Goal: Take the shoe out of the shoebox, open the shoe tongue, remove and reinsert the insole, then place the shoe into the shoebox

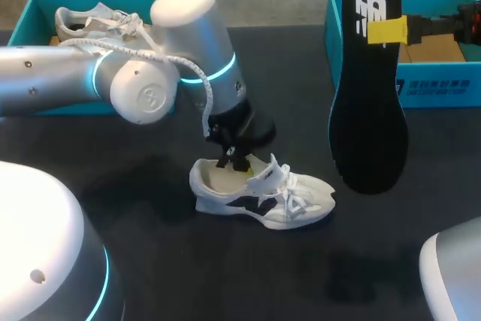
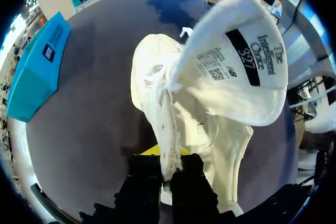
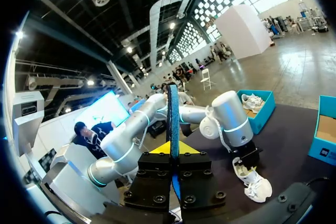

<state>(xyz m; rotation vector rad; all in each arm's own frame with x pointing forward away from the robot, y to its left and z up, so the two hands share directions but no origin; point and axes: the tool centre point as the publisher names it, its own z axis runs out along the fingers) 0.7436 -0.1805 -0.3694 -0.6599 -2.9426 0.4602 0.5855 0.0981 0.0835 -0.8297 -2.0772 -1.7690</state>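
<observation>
On the dark table (image 1: 150, 276), the shoe (image 1: 263, 197) sits low in mid-frame; it looks light and soft, and the left jaws pinch its floppy collar (image 2: 167, 129). The right jaws clamp the thin, likely bendy insole (image 1: 368, 95) upright at upper right, before the shoebox (image 1: 443, 84).

White shoe (image 1: 259, 197) upright mid-table, tongue (image 2: 236, 61) lifted; black insole (image 1: 368, 125) vertical, aloft.

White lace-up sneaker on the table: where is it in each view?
Head view: white lace-up sneaker mid-table, under the left arm's jaws.
Left wrist view: it looms large ahead of the jaws, its collar pinched between them.
Right wrist view: small, on the table beyond the black insole.
Shared landmark: the left arm's jaws at the sneaker's collar.
</observation>
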